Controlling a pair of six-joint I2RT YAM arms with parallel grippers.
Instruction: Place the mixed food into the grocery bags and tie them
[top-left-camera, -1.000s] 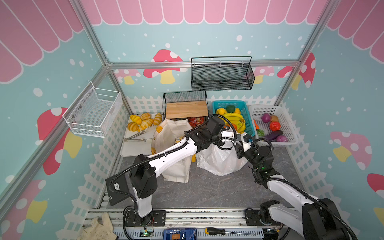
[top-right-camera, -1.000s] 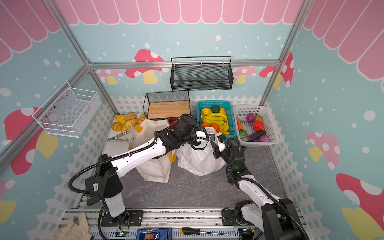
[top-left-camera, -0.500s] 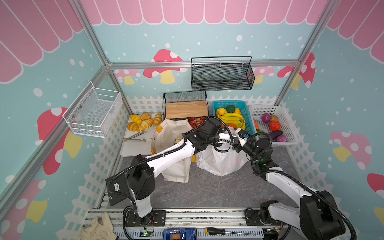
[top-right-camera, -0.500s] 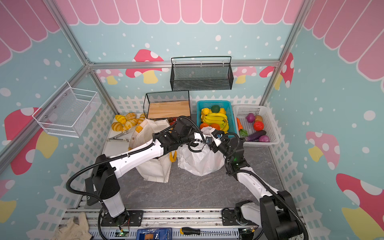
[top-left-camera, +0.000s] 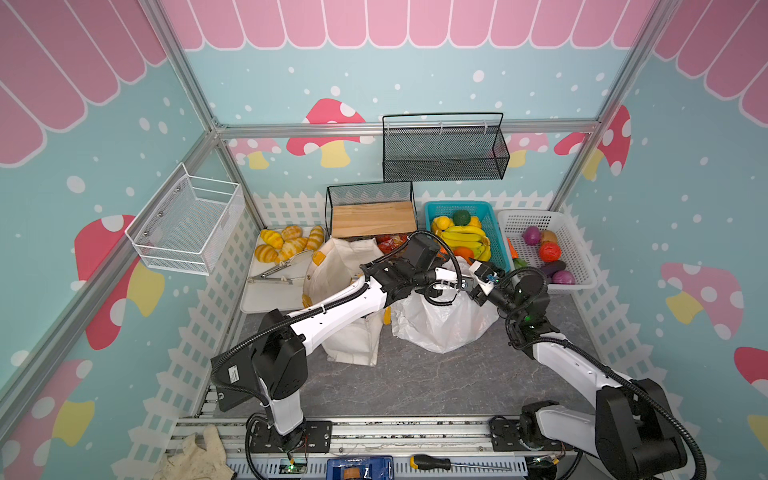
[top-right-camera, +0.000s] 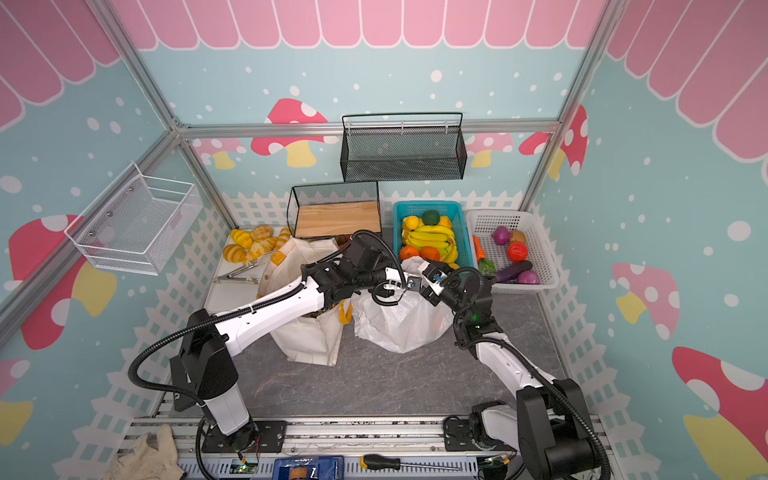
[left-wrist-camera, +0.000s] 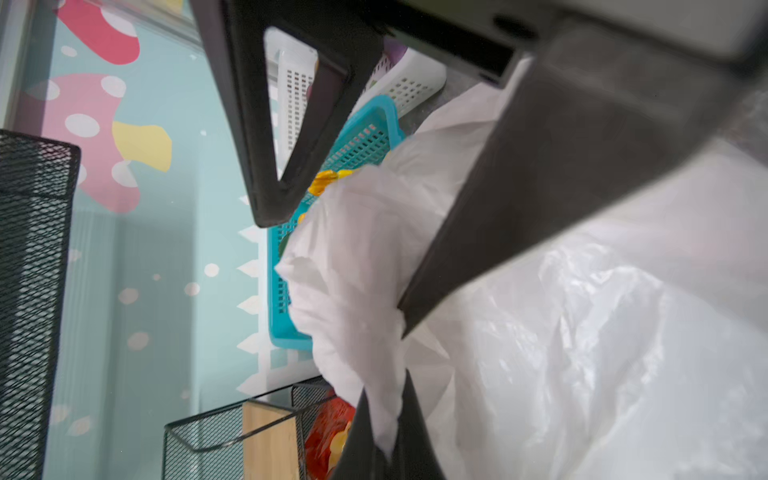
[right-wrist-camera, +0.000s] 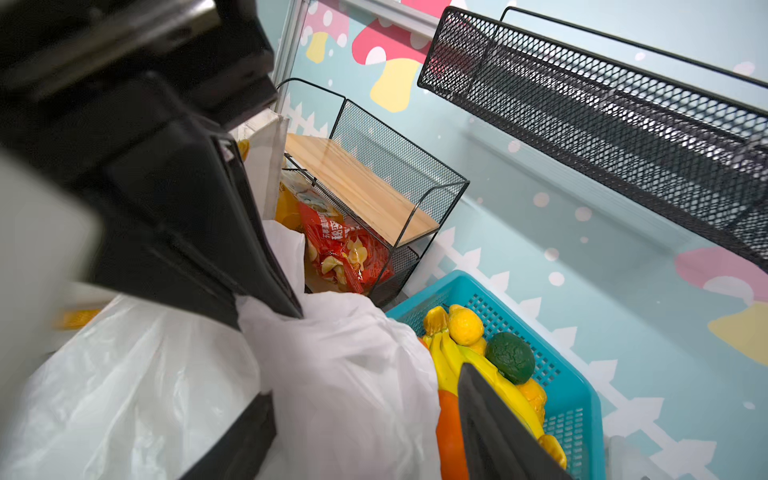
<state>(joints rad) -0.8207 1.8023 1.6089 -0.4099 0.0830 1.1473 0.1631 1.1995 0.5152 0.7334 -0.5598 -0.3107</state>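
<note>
Altogether we counted one canvas tote (top-left-camera: 332, 270), one plastic bag (top-left-camera: 440, 328) pinched by the left end effector (left-wrist-camera: 403, 353); the right end effector (right-wrist-camera: 365, 382) gaped.

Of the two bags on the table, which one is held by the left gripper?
The white plastic bag: the left gripper is shut on its bunched top. The cream tote beside it, with yellow handles, is not gripped.

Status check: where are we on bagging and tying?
Done, apparently: the white plastic bag sits bulging, contents hidden. In hand: the left gripper pinches its gathered top, while the right gripper, open, straddles another fold; no knot shows. Remaining: finishing that tie, then the canvas tote, standing open and untied.
</note>
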